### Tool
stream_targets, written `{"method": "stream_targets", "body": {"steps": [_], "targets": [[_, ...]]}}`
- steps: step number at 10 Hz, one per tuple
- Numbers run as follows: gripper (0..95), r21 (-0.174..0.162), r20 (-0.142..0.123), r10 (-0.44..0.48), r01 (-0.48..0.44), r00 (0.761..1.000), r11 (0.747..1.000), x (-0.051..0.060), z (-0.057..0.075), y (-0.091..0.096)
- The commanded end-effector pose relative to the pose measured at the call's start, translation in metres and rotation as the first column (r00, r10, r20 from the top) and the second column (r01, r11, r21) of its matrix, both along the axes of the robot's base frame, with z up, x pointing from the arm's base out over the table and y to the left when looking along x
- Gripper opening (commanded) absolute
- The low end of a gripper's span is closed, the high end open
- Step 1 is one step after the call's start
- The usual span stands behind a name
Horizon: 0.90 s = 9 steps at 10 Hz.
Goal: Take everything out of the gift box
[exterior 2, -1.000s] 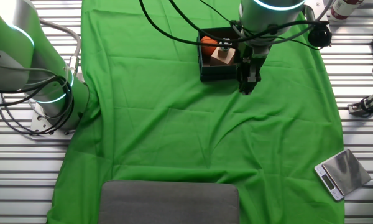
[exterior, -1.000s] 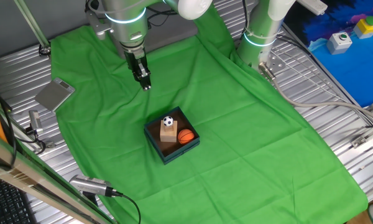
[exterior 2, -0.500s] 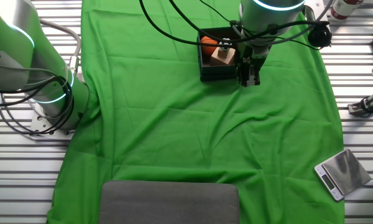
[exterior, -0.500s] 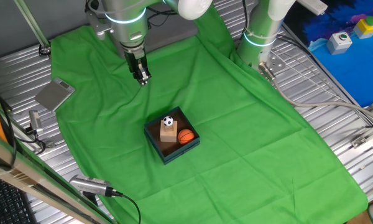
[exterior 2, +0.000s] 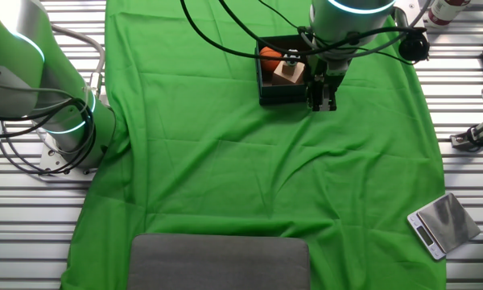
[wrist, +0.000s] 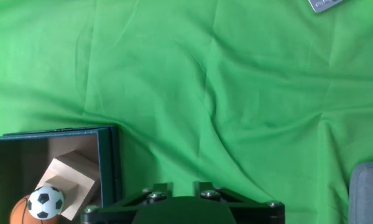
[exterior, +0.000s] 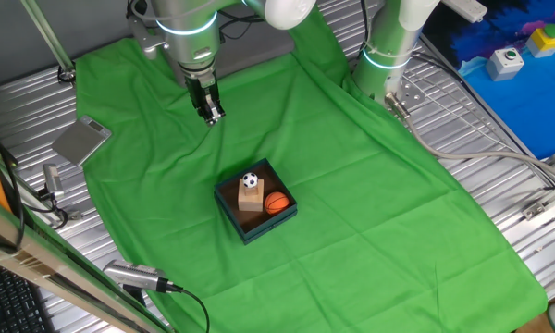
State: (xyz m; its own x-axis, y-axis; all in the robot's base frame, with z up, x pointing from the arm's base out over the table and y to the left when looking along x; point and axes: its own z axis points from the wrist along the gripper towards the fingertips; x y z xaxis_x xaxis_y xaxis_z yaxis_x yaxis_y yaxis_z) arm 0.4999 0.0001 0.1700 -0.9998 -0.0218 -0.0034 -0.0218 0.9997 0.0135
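1. Contents first: the gift box point(exterior: 255, 201) sits near the middle of the green cloth point(exterior: 351, 194), and all three toys are inside it: a soccer ball point(exterior: 250, 180), a wooden block point(exterior: 250, 196) and a small basketball point(exterior: 276, 203). Nothing has been taken out yet, so I judge the task to be at its very start.
2. The gripper point(exterior: 209, 113) hangs above the cloth, well apart from the box, toward the far left corner of the cloth. It carries nothing. I judge this to be a waiting or approach pose, since it is not over any toy.
3. Its fingers look close together in both fixed views, but they are too small to read surely, and the hand view shows them only at its bottom edge, so I cannot tell whether the jaws are apart or together.
4. The hand view shows the soccer ball point(wrist: 48, 202) resting against the block point(wrist: 71, 177) with the basketball point(wrist: 22, 210) beside it; the other fixed view shows the soccer ball partly hidden by cables.
5. Only the fixed views show the grey metal plate point(exterior 2: 443, 224) at the cloth's edge in full.
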Motion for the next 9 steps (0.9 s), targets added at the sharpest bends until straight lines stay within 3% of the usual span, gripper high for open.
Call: {"method": "stream_targets", "body": {"steps": [1, 9], "targets": [[0.0, -0.001, 0.000, 0.000, 0.000, 1.000, 1.000, 0.0001, 0.0000, 0.0000], [0.0, -0.002, 0.001, 0.031, -0.031, 1.000, 1.000, -0.0002, 0.0000, 0.0000]]}}
